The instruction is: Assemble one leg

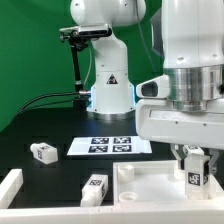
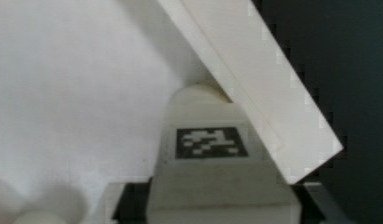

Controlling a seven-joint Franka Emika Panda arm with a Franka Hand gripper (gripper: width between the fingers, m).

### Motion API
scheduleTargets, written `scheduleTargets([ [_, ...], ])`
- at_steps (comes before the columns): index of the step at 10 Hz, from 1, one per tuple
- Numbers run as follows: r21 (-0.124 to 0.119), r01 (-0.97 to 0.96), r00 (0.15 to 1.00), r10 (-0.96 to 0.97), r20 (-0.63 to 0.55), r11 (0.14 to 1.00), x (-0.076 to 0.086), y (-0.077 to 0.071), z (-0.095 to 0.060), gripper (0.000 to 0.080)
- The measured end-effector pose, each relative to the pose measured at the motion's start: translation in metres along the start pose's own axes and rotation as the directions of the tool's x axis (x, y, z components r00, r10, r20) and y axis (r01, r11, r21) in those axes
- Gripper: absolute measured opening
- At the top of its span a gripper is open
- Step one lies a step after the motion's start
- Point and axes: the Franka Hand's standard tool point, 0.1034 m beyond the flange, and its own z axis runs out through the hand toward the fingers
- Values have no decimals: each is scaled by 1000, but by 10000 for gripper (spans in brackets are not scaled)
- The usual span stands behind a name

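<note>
White plastic leg (image 2: 213, 140) sits clamped between the gripper (image 1: 194, 172) fingers, directly above the tabletop (image 1: 150, 185) corner; two loose legs (image 1: 43, 152) lie well off beside it.

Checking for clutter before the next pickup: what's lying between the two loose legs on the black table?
Nothing: in the exterior view, only bare black table separates the left leg from the nearer leg.

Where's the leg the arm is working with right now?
The small white plastic leg with a square marker is between the gripper jaws at the exterior view's lower right, over the wide flat white tabletop; the wrist view shows it against the tabletop's edge.
</note>
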Motion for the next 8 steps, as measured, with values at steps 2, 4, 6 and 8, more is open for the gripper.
scheduleTargets([
  [2, 1, -236, 972, 236, 0, 972, 1, 0, 0, 285],
  [4, 1, -521, 853, 521, 25, 854, 3, 1, -1, 285],
  [6, -2, -764, 644, 764, 52, 645, 1, -1, 0, 285],
  [8, 5, -896, 444, 895, 45, 444, 0, -2, 1, 285],
])
